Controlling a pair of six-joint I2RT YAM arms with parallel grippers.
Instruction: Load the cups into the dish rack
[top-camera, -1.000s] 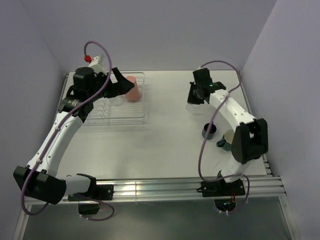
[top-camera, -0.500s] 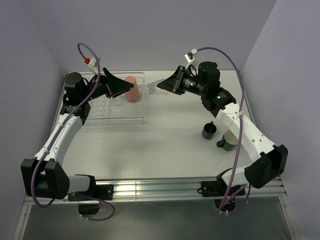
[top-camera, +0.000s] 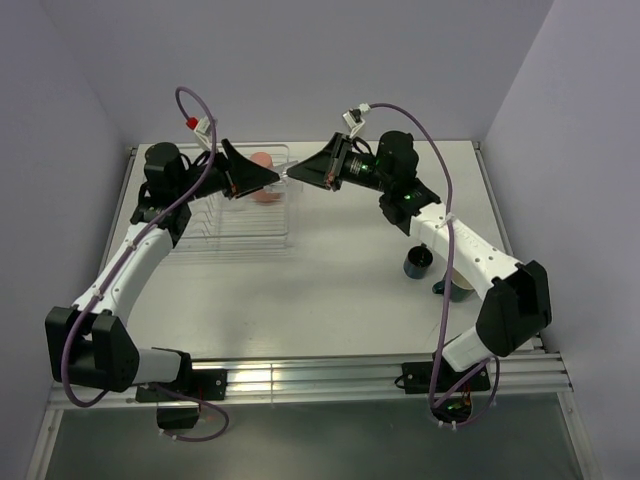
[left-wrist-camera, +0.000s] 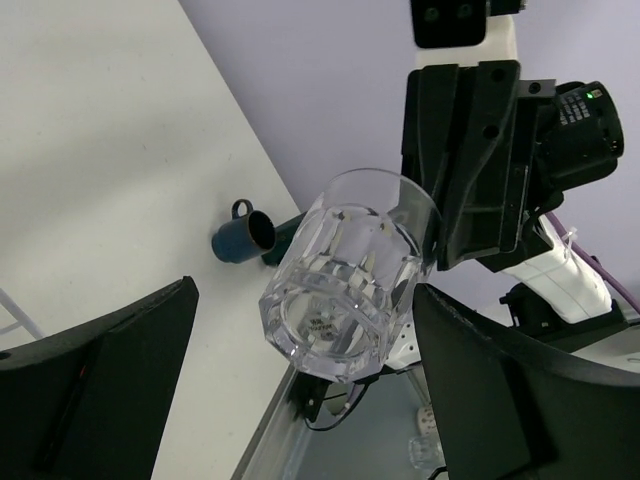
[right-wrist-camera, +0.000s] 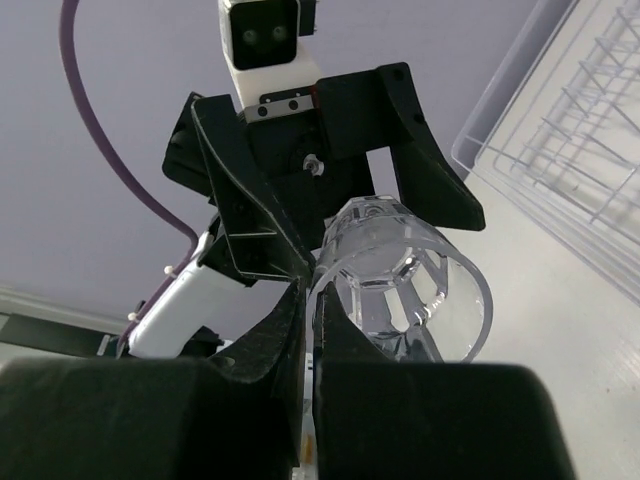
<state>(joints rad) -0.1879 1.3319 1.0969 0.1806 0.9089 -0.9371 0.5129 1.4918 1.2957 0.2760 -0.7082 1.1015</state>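
The right gripper (right-wrist-camera: 312, 288) has its jaws pinched on the rim of a clear glass tumbler (left-wrist-camera: 350, 275), held sideways in the air over the dish rack's (top-camera: 230, 236) right edge. The left gripper (top-camera: 270, 180) faces the tumbler's base with jaws spread wide, flanking it without contact. Half a second ago the two were farther apart.

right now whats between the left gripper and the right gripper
A clear glass tumbler: the right gripper pinches its rim, its base faces the open left gripper. Both wrist views show it; from above it barely shows.
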